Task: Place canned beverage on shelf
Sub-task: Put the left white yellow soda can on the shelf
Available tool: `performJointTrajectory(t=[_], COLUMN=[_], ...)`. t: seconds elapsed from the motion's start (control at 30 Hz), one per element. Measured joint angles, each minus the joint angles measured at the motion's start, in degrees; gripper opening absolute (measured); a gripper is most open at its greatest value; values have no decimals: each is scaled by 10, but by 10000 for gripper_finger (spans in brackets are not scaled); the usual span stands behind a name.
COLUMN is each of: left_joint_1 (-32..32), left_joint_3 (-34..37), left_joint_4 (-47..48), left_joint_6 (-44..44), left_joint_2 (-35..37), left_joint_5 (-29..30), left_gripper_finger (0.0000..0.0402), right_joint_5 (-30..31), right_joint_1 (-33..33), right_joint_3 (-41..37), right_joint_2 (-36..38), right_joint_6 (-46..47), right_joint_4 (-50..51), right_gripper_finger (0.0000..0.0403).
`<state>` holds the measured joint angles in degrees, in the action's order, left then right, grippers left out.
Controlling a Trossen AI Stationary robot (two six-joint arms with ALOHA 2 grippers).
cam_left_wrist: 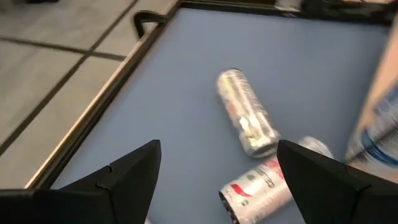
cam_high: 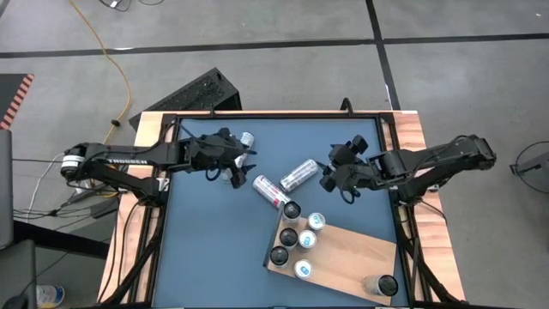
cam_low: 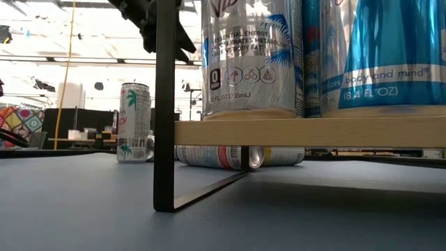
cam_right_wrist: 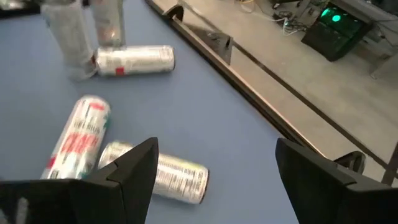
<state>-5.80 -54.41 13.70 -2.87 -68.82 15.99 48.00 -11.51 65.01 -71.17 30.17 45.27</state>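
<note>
Blue tabletop [cam_high: 214,249]: pale wood shelf [cam_high: 352,257] w/ upright cans [cam_high: 302,239]; both claws apart

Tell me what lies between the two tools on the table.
In the high view, two cans lie on their sides between the left tool and the right tool: a silver can and a red-marked can.

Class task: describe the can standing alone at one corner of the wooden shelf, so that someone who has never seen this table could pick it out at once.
Start at the shelf, the light wooden board lying askew on the blue table. Six cans cluster at the end nearer the arms. At the opposite corner, by the table's edge, stands the lone can, with bare board between it and the rest.
</note>
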Motion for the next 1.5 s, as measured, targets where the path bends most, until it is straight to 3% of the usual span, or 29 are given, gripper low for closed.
performJointTrajectory(t=[0.23, 0.57, 0.77, 1.07, 1.5], left_joint_1=[-6, -39, -39, -39, -39], left_joint_3=[0, 0, 0, 0, 0], left_joint_4=[-11, -15, -14, -29, -43], left_joint_6=[63, 31, 20, 109, 110], left_joint_2=[-34, -83, -76, -124, -193], left_joint_5=[-16, -22, -25, -125, -127], left_gripper_finger=[309, 309, 309, 309, 309], right_joint_5=[-6, 1, -2, -5, -18], right_joint_1=[26, 58, 60, 59, 58], right_joint_3=[-1, 4, 5, 5, 5], right_joint_2=[-41, -99, -103, -107, -107], right_joint_6=[-6, -82, -112, -107, -107], right_joint_4=[-7, -54, -74, -89, -97], right_gripper_finger=[306, 306, 306, 306, 306])
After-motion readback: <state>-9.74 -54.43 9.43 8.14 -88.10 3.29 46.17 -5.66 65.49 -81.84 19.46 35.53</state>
